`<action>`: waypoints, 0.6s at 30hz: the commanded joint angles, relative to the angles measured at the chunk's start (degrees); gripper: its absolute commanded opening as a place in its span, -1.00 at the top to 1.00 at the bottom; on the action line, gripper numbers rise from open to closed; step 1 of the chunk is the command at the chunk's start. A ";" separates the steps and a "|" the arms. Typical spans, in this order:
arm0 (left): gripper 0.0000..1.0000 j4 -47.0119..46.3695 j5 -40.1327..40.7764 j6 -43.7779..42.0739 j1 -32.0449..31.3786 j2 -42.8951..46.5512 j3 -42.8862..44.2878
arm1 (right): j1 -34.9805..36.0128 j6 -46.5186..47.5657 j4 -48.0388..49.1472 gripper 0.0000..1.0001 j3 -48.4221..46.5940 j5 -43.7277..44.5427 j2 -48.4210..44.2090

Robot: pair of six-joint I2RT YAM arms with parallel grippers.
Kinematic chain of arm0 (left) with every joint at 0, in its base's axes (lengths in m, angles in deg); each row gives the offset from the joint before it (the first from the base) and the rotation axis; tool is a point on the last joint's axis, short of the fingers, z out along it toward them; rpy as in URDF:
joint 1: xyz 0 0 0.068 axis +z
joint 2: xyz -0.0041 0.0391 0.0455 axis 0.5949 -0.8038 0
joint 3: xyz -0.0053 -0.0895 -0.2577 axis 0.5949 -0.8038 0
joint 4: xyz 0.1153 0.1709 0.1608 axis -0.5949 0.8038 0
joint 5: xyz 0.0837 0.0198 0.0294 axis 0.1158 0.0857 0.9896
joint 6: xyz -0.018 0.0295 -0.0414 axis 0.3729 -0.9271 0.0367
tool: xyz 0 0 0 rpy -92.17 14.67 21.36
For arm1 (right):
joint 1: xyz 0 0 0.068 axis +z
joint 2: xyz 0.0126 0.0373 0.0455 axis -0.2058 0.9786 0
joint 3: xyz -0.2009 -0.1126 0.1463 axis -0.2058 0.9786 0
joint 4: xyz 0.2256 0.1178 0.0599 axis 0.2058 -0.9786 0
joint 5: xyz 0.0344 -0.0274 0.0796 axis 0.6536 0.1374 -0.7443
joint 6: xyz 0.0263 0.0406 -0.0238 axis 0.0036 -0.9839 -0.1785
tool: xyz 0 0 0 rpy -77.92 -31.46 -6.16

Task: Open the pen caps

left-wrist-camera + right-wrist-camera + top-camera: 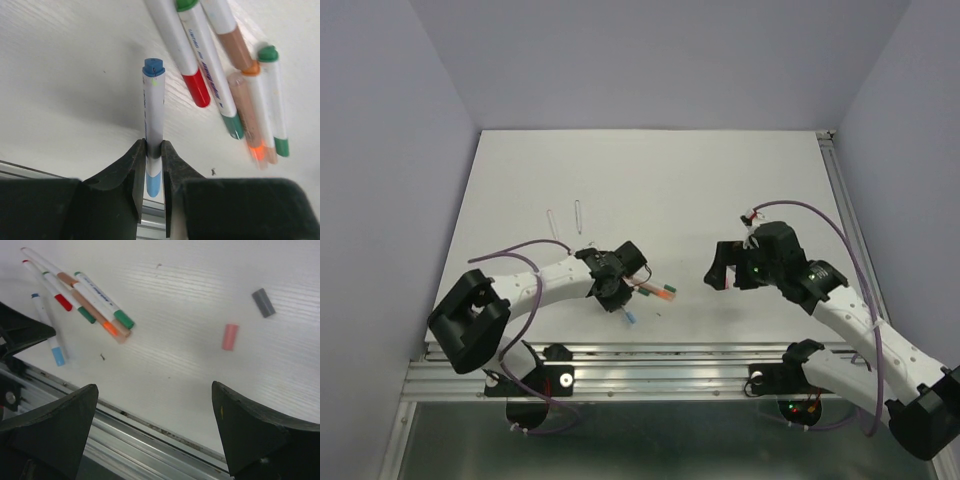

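From above, the left gripper (pixel 617 292) sits over the pens (pixel 658 290) near the tabletop's (pixel 650 180) front edge, its wrist view shows it clamped on a blue-capped pen (pixel 154 110), and the right gripper (pixel 155 390) gapes wide near a loose pink cap (pixel 230 336) and grey cap (pixel 263 302).

My left gripper (pixel 620 305) is close to the rail (pixel 650 352), and a pen (pixel 625 311) with a blue cap (pixel 628 319) sticks out from its fingers. A bunch of pens (pixel 648 288) lies just beside it, with orange and green caps (pixel 668 293) at the right ends. My right gripper (pixel 728 272) is well apart to the right over the table (pixel 650 180), fingers looking parted, and two thin pale slivers (pixel 581 212) farther up are too small to identify.
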State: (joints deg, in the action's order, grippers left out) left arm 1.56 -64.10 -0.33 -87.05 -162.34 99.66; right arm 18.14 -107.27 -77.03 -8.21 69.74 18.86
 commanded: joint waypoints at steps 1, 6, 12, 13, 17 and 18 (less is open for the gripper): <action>1.00 1.14 2.81 -1.00 -1.39 5.82 3.59 | -0.31 3.15 8.62 -1.00 1.92 -17.54 -1.80; 1.00 1.32 6.50 -1.79 -3.59 8.90 9.22 | 1.43 3.06 12.76 -1.00 1.13 -25.74 0.31; 1.00 -5.08 10.02 -3.28 -5.35 10.04 15.55 | 10.56 -0.19 19.87 -1.00 -2.64 -22.76 4.08; 1.00 -6.92 10.11 -3.28 -5.53 10.13 16.34 | 11.80 -0.80 20.15 -1.00 -3.26 -21.19 5.13; 1.00 -8.35 10.37 -3.90 -5.88 9.43 18.81 | 14.80 -1.68 19.45 -0.87 -7.21 -10.74 8.66; 1.00 -8.43 10.46 -3.99 -5.88 9.43 19.42 | 14.80 -2.12 19.36 -0.83 -7.57 -9.15 9.10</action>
State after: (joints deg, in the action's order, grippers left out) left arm -4.60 -56.69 -3.09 -92.45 -153.75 115.61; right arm 31.91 -107.55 -61.99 -9.87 52.02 26.69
